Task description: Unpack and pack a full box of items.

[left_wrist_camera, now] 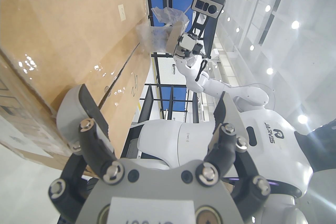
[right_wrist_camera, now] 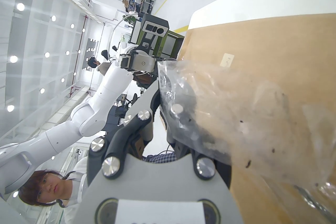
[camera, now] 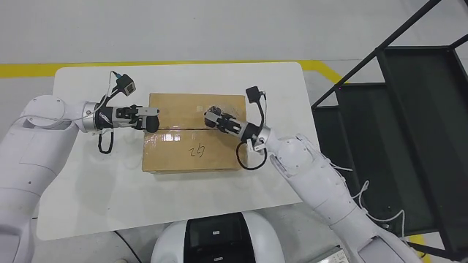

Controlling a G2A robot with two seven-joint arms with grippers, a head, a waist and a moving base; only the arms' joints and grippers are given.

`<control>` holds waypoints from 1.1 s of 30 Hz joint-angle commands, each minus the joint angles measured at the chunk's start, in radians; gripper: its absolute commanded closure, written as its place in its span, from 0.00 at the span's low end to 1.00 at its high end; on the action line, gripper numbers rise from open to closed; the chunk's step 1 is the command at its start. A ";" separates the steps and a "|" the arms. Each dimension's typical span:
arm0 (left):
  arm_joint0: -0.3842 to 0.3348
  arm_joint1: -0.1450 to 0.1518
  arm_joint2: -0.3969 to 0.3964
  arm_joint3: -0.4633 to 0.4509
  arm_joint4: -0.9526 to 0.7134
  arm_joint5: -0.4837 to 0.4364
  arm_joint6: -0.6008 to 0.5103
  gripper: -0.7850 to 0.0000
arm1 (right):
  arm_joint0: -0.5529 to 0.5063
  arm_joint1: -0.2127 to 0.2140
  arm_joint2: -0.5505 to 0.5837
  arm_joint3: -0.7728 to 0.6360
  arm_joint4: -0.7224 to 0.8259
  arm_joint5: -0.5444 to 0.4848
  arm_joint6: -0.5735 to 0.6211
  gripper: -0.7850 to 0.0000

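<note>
Take the top view as a clock face with the robot at 6. The cardboard box (camera: 172,157) sits at the middle of the white desk (camera: 88,190), closed, its near flap bearing a handwritten mark; the seam (camera: 175,128) between the flaps runs from 9 to 3, glossy with clear tape (left_wrist_camera: 157,37); at the box's 9 o'clock end the left gripper (camera: 151,121) lies level with the seam, its fingers (left_wrist_camera: 89,107) spread wide and holding nothing, one of them just beside the top edge of the end wall; past the middle, toward 2 o'clock, the right gripper (camera: 213,115) is above the lid, its fingers closed on a crumpled wad of that tape, which is joined to the seam by a stretched film; the far flap carries a small pale label (right_wrist_camera: 227,60); beyond the desk at 12 a yellow floor line (camera: 219,63) runs across.

Being full, the box is probably heavy, with stiff walls; the flaps look thinner and should flex, so their free edges at the seam seem the best hold once the tape is off. The tape is light, thin and sticky; it will likely cling to the fingers and may tear under a steep pull, so a grip close to the cardboard, drawn low along the seam, seems safer; unpacking looks barely begun.
</note>
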 commanded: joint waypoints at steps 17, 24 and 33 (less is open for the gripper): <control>0.000 0.000 0.000 0.000 0.000 0.000 0.000 0.00 | 0.169 -0.066 -0.173 0.203 0.030 0.034 0.057 1.00; 0.000 0.000 0.000 0.000 0.000 0.000 0.000 0.00 | 0.193 -0.080 -0.198 0.238 0.022 0.051 0.071 1.00; 0.000 0.000 0.000 0.000 0.000 0.000 0.000 0.00 | 0.202 -0.088 -0.199 0.242 0.003 0.070 0.071 0.00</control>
